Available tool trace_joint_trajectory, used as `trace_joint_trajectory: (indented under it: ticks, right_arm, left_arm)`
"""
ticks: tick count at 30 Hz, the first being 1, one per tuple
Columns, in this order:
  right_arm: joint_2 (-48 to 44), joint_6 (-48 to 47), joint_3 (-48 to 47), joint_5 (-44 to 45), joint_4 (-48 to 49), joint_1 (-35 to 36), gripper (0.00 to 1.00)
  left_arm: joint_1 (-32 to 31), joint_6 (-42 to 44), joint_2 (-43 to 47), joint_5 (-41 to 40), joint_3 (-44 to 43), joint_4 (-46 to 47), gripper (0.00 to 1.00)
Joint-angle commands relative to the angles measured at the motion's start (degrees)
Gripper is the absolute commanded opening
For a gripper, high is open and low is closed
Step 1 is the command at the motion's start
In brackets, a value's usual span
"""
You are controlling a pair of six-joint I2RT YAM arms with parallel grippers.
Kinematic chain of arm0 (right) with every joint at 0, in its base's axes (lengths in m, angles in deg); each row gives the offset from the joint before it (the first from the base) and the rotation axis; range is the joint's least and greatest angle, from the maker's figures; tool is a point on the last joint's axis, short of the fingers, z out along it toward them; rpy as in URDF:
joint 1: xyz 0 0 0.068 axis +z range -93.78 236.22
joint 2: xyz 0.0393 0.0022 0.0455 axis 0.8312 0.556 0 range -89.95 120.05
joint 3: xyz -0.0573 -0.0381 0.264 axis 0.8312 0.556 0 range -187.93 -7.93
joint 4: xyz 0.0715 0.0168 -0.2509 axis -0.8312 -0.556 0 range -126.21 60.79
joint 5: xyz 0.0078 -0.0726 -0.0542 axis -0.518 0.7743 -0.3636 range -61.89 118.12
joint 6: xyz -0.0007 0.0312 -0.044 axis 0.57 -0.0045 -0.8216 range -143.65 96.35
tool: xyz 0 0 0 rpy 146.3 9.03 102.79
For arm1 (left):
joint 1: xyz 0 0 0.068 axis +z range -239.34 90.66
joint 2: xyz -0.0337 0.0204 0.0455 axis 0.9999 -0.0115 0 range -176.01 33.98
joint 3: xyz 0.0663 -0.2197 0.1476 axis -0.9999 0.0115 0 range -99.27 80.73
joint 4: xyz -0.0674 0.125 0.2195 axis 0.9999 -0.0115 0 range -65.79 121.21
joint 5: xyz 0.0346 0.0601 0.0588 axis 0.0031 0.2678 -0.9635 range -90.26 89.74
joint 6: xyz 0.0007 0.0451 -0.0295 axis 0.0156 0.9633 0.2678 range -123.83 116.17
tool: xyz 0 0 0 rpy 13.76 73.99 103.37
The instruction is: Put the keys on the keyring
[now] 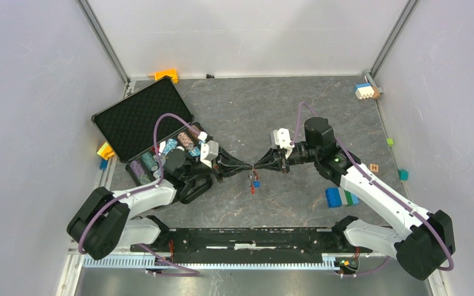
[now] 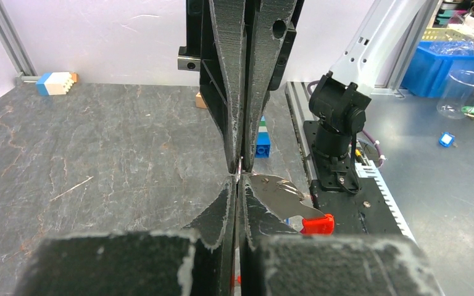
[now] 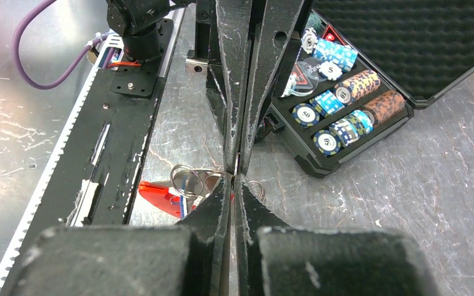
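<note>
Slate table (image 1: 241, 117) | left tool (image 1: 245, 169), right tool (image 1: 263, 168) pinched on keyring (image 2: 278, 196)

The top view looks down from behind the near edge over the whole table (image 1: 241, 105). The wrist views sit close — facing each other — sharing the table's centre.

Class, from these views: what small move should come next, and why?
Probably open the left tool to let go, while the right tool keeps hold: that tool and the left tool are shut, tip to tip, at the keyring.
</note>
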Motion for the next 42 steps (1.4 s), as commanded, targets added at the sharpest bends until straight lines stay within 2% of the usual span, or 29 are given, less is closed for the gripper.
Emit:
trace_joint_trajectory:
  ticks: [1,8,17,23,26,33,35,39,42]
  right_arm:
    - [0.0,0.6,0.5,-0.2,1.9,-0.1,0.01]
    - [-0.3,-1.4,-0.6,2.6,-0.8,-0.2,0.00]
    - [0.8,-7.0,-4.7,6.2,-10.6,0.1,0.00]
    - [0.8,-8.2,-5.4,8.7,-13.0,1.6,0.00]
    - [0.8,-8.7,-5.9,10.5,-14.1,2.6,0.00]
    - [0.9,-9.4,-6.3,13.2,-15.4,3.9,0.00]
    - [1.0,-9.7,-6.5,14.2,-15.7,4.3,0.00]
    - [1.7,-10.3,-7.7,16.3,-17.5,5.3,0.00]
    - [2.3,-10.4,-8.8,18.5,-18.3,6.5,0.00]
  left_arm:
    - [0.3,-1.4,0.0,0.0,-0.1,4.9,0.02]
    - [0.3,2.2,-0.3,1.3,-0.2,2.5,0.02]
    - [0.1,13.6,1.7,3.2,-2.1,-11.2,0.02]
    - [-0.3,18.8,2.3,3.4,-3.9,-18.0,0.02]
    - [-0.4,20.9,2.3,3.4,-5.4,-22.2,0.09]
    - [-0.5,26.8,2.9,3.6,-8.9,-32.5,0.33]
    - [-0.5,29.4,3.4,3.7,-10.6,-37.2,0.39]
    - [-0.5,37.5,3.8,4.2,-16.3,-52.2,0.49]
    - [-0.8,40.9,4.0,2.9,-19.0,-58.2,0.53]
